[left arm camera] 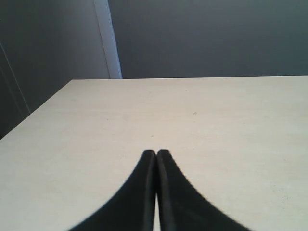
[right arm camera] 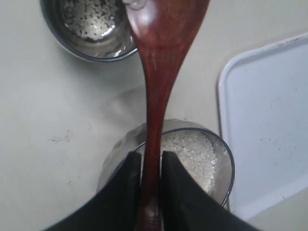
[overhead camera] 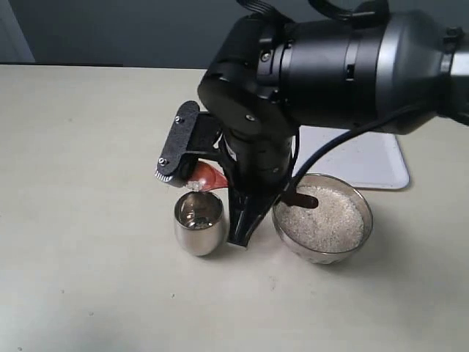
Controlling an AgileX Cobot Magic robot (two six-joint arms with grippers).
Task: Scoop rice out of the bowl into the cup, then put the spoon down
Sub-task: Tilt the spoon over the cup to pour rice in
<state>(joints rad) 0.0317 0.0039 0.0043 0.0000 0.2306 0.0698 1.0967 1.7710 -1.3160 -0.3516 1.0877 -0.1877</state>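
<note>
My right gripper (right arm camera: 150, 156) is shut on the handle of the reddish-brown wooden spoon (right arm camera: 161, 53). The spoon's scoop (overhead camera: 207, 178) hangs tilted just over the rim of the steel cup (overhead camera: 198, 222). Some rice grains (right arm camera: 91, 19) lie in the bottom of the cup (right arm camera: 84, 31). Right of the cup stands the steel bowl (overhead camera: 323, 218), holding a pale mass of rice (overhead camera: 321, 217); the bowl (right arm camera: 219, 185) lies beneath my right fingers. My left gripper (left arm camera: 156, 153) is shut on nothing above bare table, away from these things.
A flat white tray (overhead camera: 366, 161) lies behind the bowl at the right, also seen beside the bowl in the right wrist view (right arm camera: 264, 125). The large black right arm (overhead camera: 322, 66) hides the table behind the cup and bowl. Pale tabletop (overhead camera: 80, 183) stretches left.
</note>
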